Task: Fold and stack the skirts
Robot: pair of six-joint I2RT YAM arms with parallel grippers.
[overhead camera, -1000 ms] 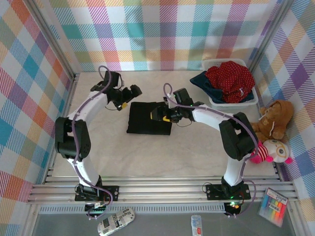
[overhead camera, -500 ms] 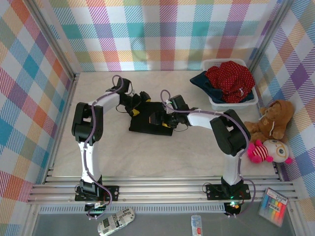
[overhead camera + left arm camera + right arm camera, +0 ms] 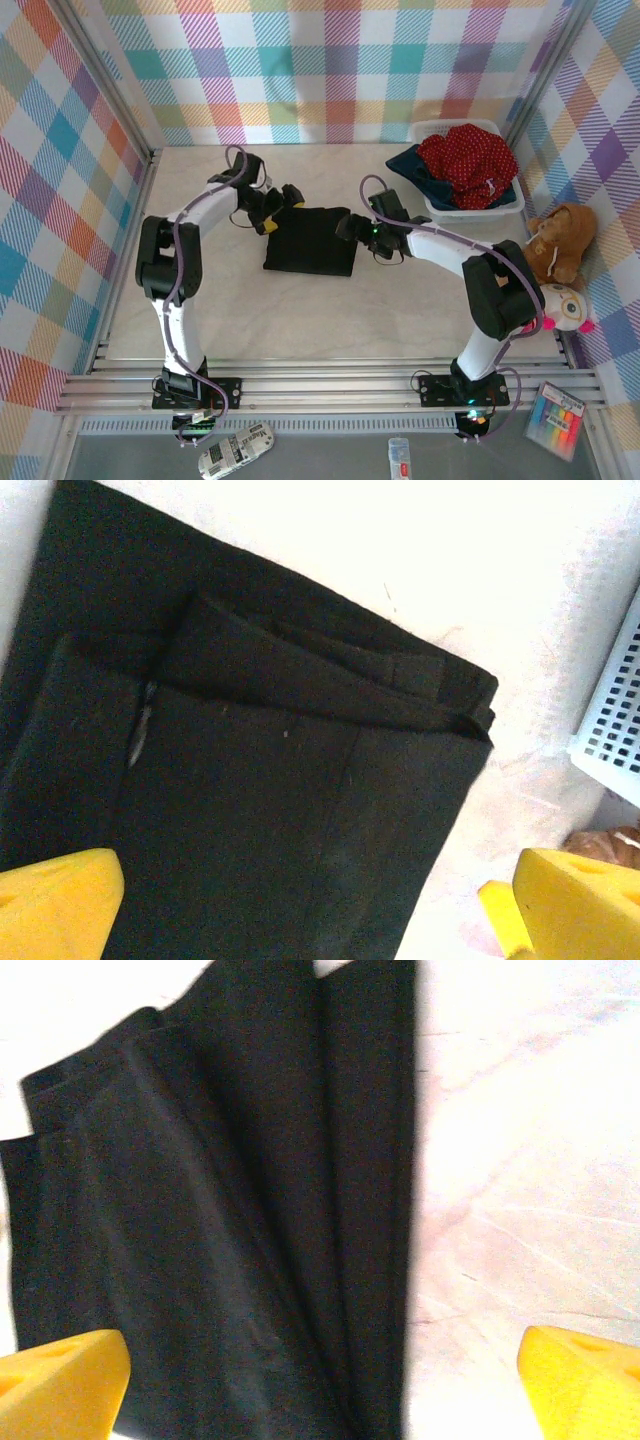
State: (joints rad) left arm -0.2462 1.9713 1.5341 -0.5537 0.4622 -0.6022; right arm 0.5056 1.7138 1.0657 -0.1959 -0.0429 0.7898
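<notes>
The folded black skirt (image 3: 310, 242) lies mid-tabletop (image 3: 250, 320) between the left end effector (image 3: 280, 208) and the right end effector (image 3: 349, 227), both spread wide and empty, so a shallow pinch might catch only its seemingly loose top layer and undo the fold.

Even, bright overhead view; wrist views overexposed, soft, glare on pale table (image 3: 530, 1160).

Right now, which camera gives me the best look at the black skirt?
The overhead view: it takes in nearly the whole folded black skirt, flat on the table. The left wrist view catches one folded corner close up; the right wrist view, its creases and one long edge.
</notes>
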